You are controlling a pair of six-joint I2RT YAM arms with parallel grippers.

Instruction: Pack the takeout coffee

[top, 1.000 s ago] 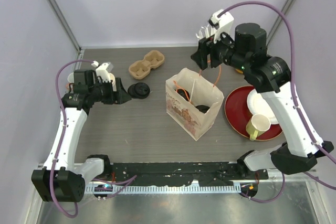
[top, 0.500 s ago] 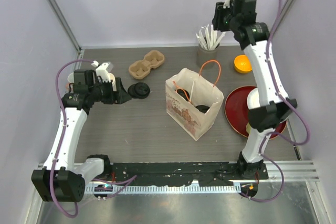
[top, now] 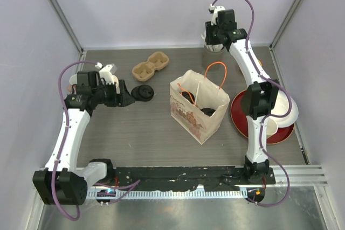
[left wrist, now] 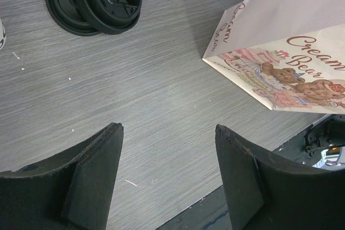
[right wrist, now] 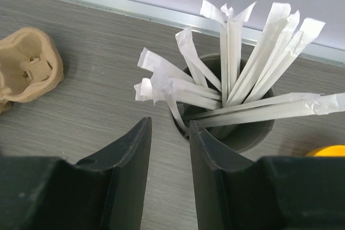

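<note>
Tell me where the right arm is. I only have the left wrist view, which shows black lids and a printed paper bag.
Observer: The right claw is at the table's far edge, pointed at a dark holder full of wrapped straws.
Operator: Is it holding one?
Observer: No. Its jaws stand slightly apart just in front of the holder, with nothing visible between them.
Operator: Is the bag open?
Observer: Yes. The paper bag stands open at the top, with dark shapes inside that I cannot identify.
</note>
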